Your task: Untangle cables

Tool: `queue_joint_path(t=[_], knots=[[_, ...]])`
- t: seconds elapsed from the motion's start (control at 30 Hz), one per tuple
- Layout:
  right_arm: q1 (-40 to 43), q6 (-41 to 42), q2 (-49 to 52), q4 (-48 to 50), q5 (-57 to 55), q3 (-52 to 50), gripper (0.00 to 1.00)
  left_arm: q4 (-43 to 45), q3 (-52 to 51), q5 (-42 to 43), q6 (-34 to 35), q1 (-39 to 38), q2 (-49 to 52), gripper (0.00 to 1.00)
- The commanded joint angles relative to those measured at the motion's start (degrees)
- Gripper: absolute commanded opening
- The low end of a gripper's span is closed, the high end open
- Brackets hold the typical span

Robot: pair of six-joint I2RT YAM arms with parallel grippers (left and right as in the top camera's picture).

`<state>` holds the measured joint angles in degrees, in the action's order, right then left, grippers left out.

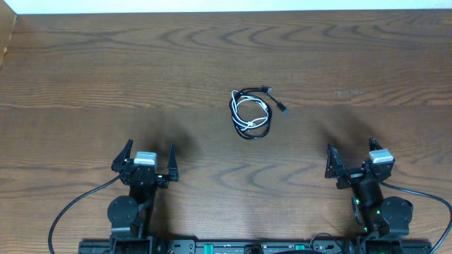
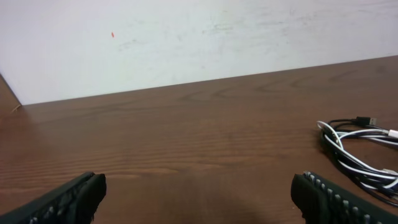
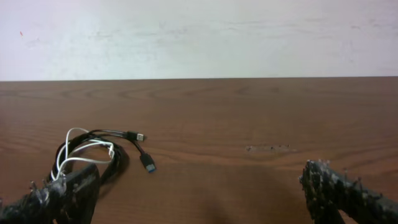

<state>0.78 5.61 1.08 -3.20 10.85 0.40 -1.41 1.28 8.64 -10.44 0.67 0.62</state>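
Observation:
A black cable (image 1: 246, 131) and a white cable (image 1: 244, 111) lie coiled together in one small bundle at the middle of the wooden table (image 1: 106, 70). The black cable's plug ends (image 1: 282, 109) stick out to the right. My left gripper (image 1: 148, 159) is open and empty near the front edge, well left of the bundle. My right gripper (image 1: 350, 158) is open and empty at the front right. The bundle shows at the right edge of the left wrist view (image 2: 357, 149) and at the left of the right wrist view (image 3: 87, 152), ahead of both sets of fingers.
A white wall (image 2: 186, 37) stands behind the table's far edge. A small scuff mark (image 3: 267, 148) shows on the wood to the right of the bundle. Thick black arm cables (image 1: 70, 208) curve from the grippers out to the sides and back towards the front edge.

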Motion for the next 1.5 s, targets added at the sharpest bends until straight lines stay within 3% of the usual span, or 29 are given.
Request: queue_joint_path(t=[0.0,0.3,0.47,0.8,1.2,1.47], knots=[[-0.5,-0.5,0.7,-0.3,0.6,-0.1,0.99,-1.8,-1.0,-0.3,-0.9,0.3,-0.4,1.00],[-0.5,-0.5,0.8,-0.3,0.9,-0.1,0.99,-3.3,0.3,-0.3,3.9,0.3,-0.3,1.00],[-0.5,-0.5,0.8,-2.2,5.5,1.9,0.99,-8.1,6.7,0.0,4.1,0.3,3.2,1.00],[-0.4,-0.5,2.7,-13.7,3.8,16.2,0.99,-19.0,32.3,8.6,4.1,0.2,28.0,1.00],[-0.4,0.2,33.0,-26.9,5.5,44.2,0.99,-45.7,74.2,15.4,5.2,-1.5,59.6,1.00],[-0.4,0.2,54.2,-46.2,10.9,67.7,0.99,-70.7,104.0,15.3,5.1,-7.3,82.1,1.00]])
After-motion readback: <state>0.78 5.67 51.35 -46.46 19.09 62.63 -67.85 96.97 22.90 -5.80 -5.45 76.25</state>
